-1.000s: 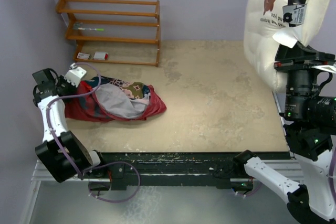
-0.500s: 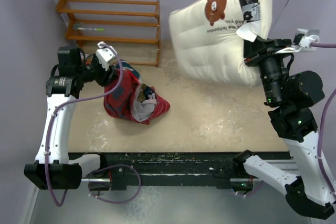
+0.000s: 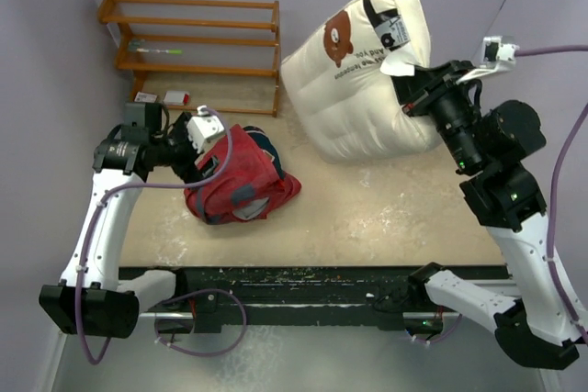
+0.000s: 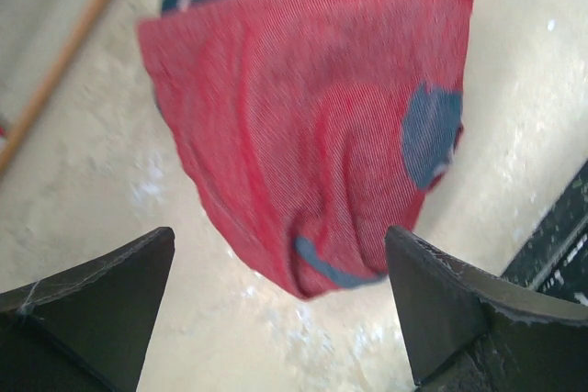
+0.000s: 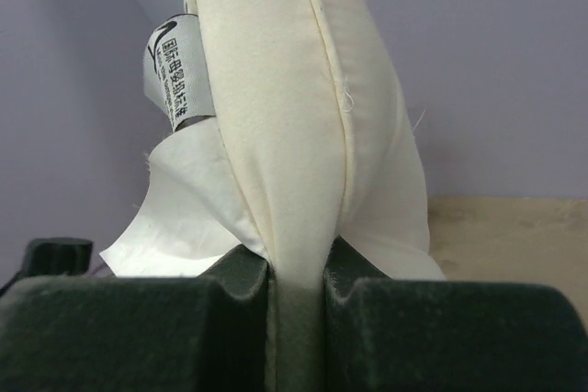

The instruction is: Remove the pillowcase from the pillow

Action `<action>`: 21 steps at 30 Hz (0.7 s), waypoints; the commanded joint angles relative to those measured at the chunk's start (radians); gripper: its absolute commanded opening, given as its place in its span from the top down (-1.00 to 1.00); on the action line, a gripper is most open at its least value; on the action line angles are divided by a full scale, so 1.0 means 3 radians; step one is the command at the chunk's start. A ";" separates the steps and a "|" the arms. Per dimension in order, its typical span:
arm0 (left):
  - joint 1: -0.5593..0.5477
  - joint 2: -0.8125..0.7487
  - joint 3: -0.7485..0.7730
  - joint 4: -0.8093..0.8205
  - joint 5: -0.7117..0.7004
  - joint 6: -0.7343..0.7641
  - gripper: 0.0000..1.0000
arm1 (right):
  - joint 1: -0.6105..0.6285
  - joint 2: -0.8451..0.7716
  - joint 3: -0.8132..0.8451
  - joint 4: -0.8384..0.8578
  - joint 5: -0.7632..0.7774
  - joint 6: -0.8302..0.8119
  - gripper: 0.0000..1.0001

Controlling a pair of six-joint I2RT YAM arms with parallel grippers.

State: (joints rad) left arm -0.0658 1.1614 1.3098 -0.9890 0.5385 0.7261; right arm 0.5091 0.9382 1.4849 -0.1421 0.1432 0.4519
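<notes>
The plump cream-white pillow [image 3: 354, 89] is clamped by the right gripper [image 5: 294, 268]; the left gripper [image 4: 278, 238] is spread above the red fabric pillowcase [image 4: 312, 135].

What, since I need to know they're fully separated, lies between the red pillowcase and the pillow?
Only bare tabletop: in the top view a strip of it separates the pillowcase from the pillow, with nothing on it.
</notes>
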 commanded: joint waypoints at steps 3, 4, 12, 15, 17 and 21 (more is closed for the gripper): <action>0.0398 -0.0181 -0.0374 0.0060 -0.0009 0.0121 -0.99 | 0.0009 0.0077 0.0603 0.0751 -0.0549 0.0813 1.00; 0.0548 -0.0156 -0.0363 0.0130 0.0061 0.0074 -0.98 | 0.0005 0.0083 0.0648 0.0752 -0.0534 0.0879 1.00; 0.1021 -0.0014 -0.0168 0.0383 -0.0036 -0.0290 -0.98 | 0.0006 -0.0050 0.0352 0.0545 0.0043 0.1529 1.00; 0.1022 -0.0060 -0.0149 0.0368 -0.0108 -0.0363 -0.98 | 0.0001 -0.0164 -0.0206 0.0343 0.0383 0.1691 1.00; 0.1022 -0.0077 -0.0152 0.0339 -0.0168 -0.0374 -0.98 | -0.0001 -0.0256 -0.0674 0.0327 0.0526 0.1797 1.00; 0.1050 -0.0138 -0.0183 0.0358 -0.0204 -0.0432 -0.98 | -0.0024 -0.0285 -0.1343 0.0233 0.0764 0.1657 1.00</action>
State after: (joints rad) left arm 0.2359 1.1584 1.2255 -0.9096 0.4896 0.6373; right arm 0.5091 0.8288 1.2095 -0.1436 0.2417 0.9085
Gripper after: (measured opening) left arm 0.990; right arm 0.126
